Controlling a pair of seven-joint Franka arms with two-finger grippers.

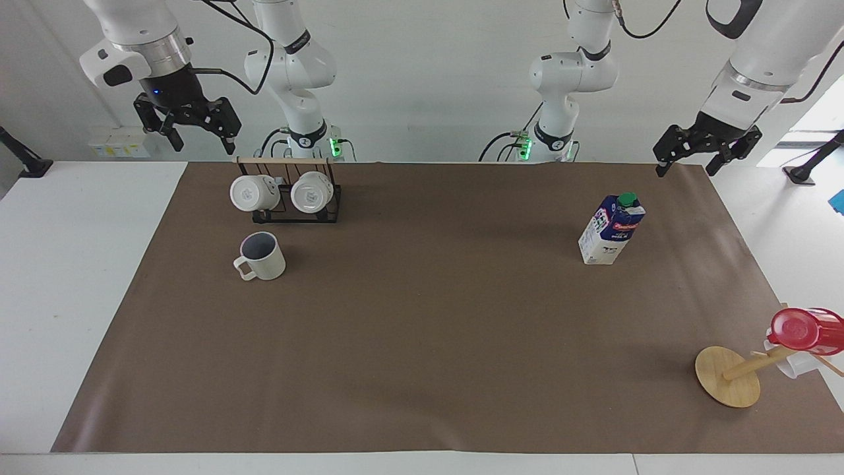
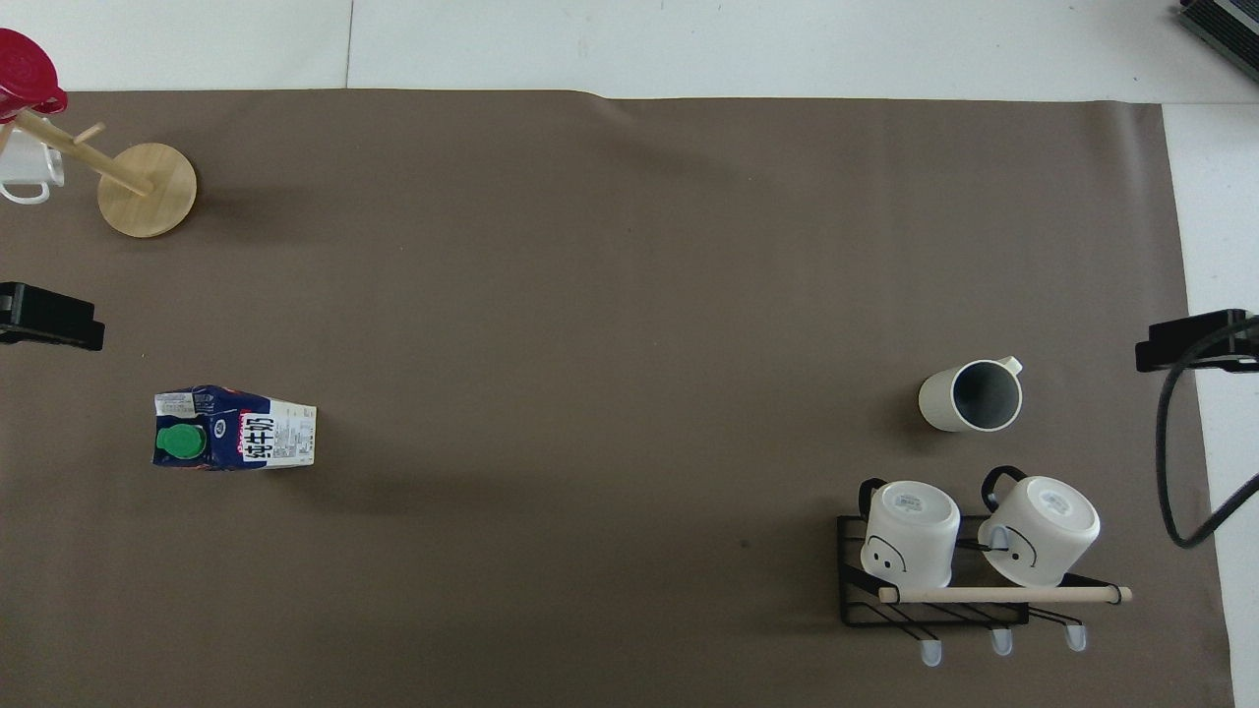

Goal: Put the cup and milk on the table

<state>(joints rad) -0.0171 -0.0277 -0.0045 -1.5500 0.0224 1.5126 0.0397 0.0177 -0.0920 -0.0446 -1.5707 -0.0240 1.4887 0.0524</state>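
The cup (image 1: 262,256) (image 2: 972,395), an off-white ribbed mug with a dark inside, stands upright on the brown mat of the table (image 1: 422,343) toward the right arm's end. The milk (image 1: 611,229) (image 2: 236,430), a white and blue carton with a green cap, stands upright on the mat toward the left arm's end. My right gripper (image 1: 203,142) hangs open and holds nothing, high over the table's edge beside the mug rack. My left gripper (image 1: 687,165) is open too and holds nothing, raised over the mat's corner, apart from the milk.
A black wire rack (image 1: 287,198) (image 2: 944,590) with two smiley-faced white mugs sits just nearer to the robots than the cup. A wooden mug tree (image 1: 727,376) (image 2: 148,189) carrying a red cup (image 1: 804,330) and a white mug stands farther out, at the left arm's end.
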